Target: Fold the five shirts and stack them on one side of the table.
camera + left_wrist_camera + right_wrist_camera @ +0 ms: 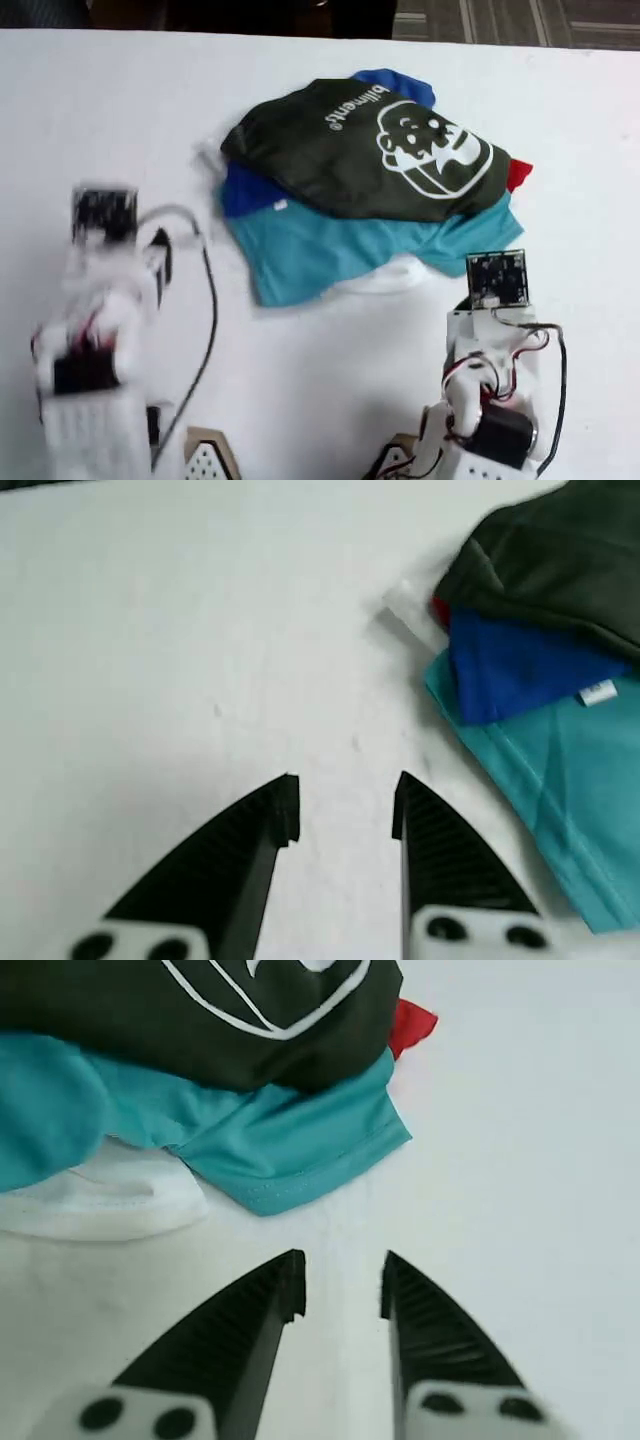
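- Five shirts are listed in one loose, unfolded pile on the white table (100, 120), at the upper centre of the high view.
- Dark shirt (330, 160): laid on top of the pile, with a white cartoon print facing up.
- Blue shirt (245, 190): tucked under the dark shirt, exposed at the pile's left edge and again at its upper edge.
- Teal shirt (310, 255): spread beneath both, forming the pile's lower edge.
- White shirt (390, 277): a fold is seen protruding from under the teal hem, at the pile's lower middle.
- Red shirt (517, 173): only a small corner is exposed, at the pile's right edge.
- Left gripper (345, 810): fingers are spread with nothing held; it is positioned over bare table, near the pile's left edge but apart from it.
- Right gripper (340, 1285): fingers are spread with nothing held; it is positioned over bare table, just short of the teal hem.
- Left arm (95, 330): placed at lower left of the high view.
- Right arm (490, 370): placed at lower right.
- Black cable (212, 310): trailed beside the left arm.
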